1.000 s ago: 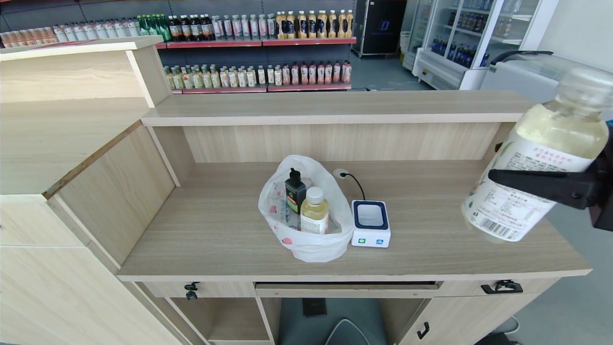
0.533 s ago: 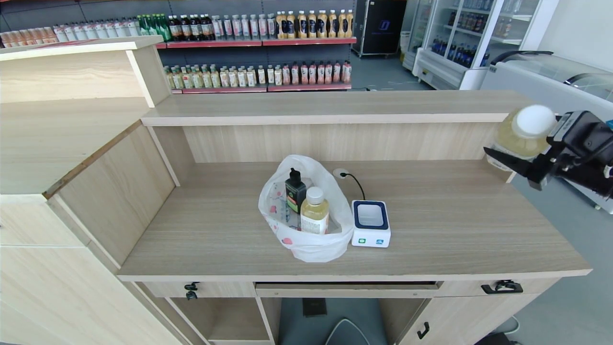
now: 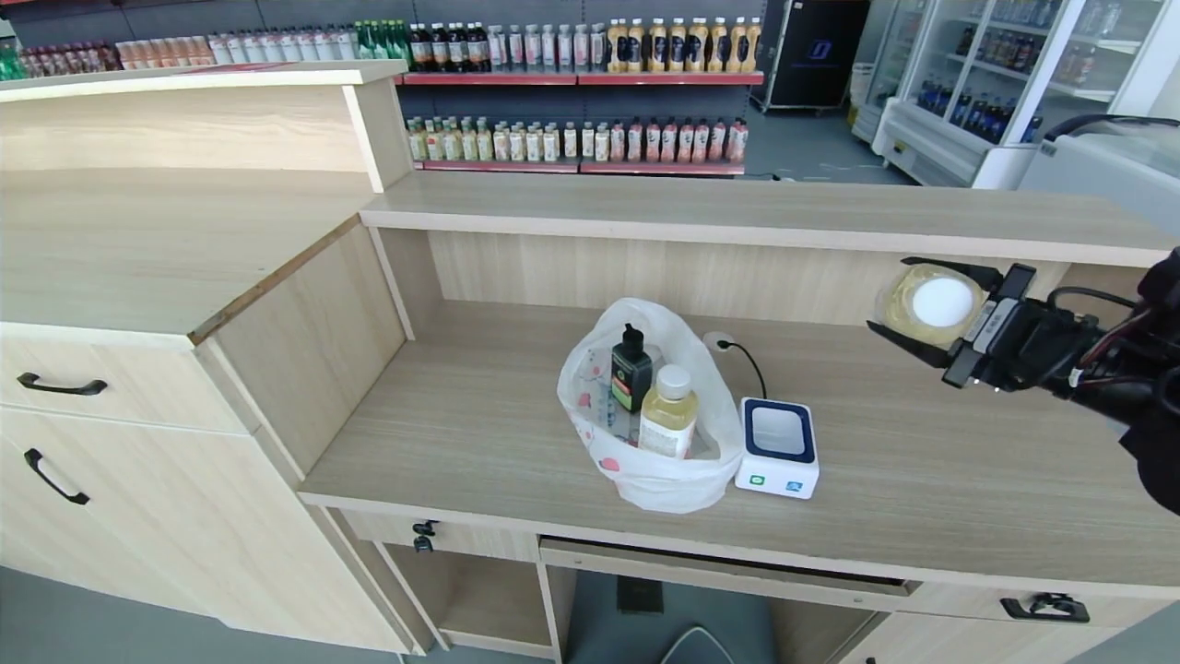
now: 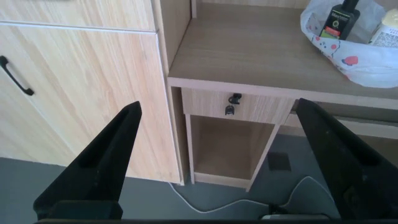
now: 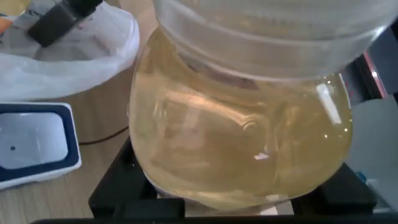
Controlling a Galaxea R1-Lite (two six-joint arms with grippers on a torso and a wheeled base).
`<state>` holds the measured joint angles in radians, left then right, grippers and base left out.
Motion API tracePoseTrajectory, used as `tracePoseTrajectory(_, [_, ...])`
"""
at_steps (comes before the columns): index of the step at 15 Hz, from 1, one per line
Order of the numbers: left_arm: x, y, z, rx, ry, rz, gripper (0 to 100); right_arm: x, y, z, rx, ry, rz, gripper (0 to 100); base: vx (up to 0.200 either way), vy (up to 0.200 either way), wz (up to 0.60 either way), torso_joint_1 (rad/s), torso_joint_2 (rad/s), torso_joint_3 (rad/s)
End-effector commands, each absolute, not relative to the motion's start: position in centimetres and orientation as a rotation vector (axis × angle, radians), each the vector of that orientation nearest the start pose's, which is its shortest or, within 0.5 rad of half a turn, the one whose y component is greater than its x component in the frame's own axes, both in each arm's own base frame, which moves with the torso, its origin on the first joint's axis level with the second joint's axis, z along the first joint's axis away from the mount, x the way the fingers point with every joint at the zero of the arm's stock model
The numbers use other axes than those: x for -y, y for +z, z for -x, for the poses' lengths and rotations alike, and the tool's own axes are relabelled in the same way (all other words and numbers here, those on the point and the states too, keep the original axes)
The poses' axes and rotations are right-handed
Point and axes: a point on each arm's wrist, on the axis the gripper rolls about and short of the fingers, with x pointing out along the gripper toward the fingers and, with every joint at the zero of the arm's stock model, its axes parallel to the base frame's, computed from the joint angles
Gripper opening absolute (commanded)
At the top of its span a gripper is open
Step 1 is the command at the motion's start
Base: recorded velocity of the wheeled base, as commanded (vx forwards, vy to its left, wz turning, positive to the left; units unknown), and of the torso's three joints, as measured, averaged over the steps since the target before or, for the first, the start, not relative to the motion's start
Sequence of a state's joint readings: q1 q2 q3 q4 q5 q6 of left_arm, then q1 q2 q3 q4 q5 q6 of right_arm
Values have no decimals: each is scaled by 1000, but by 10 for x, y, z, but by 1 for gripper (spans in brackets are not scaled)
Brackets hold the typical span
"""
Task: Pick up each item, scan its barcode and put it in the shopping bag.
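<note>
Above the counter [image 3: 922,461], right tool [image 3: 890,293] clamps bottle [image 3: 940,302], label hidden.

Bright, diffuse light is covering the surface [image 3: 922,480] evenly; the bag [image 3: 664,489] is casting only a faint shadow. Small highlights are glinting on the bottle [image 5: 249,155]. Straight edges are bowing near the head view's borders.

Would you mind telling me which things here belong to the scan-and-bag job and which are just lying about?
Job:
yellow drink bottle, held in the right gripper
scanner
shopping bag
dark bottle and capped yellow bottle, both inside the bag

Just about:
shelved drinks behind the counter
fridges
cabinet handles
</note>
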<state>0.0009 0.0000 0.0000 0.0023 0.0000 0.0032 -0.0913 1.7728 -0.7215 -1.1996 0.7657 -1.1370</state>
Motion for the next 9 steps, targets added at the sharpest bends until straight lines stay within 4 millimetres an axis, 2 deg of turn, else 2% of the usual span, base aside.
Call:
tracePoseTrajectory(1, [0, 75, 23, -5, 2, -3, 100, 8, 167, -324, 515, 618, 1131, 0, 0, 0, 0, 0, 0, 0])
tracePoseTrajectory(4, [0, 75, 23, -5, 2, -3, 100, 9, 150, -332, 559, 723, 1144, 0, 0, 0, 0, 0, 0, 0])
tracePoseTrajectory(7, [0, 75, 23, -5, 2, -3, 100, 16, 134, -336, 538, 740, 1170, 0, 0, 0, 0, 0, 0, 0])
tracePoseTrajectory(9, [0, 75, 23, -5, 2, -3, 100, 16, 131, -338, 544, 749, 1170, 0, 0, 0, 0, 0, 0, 0])
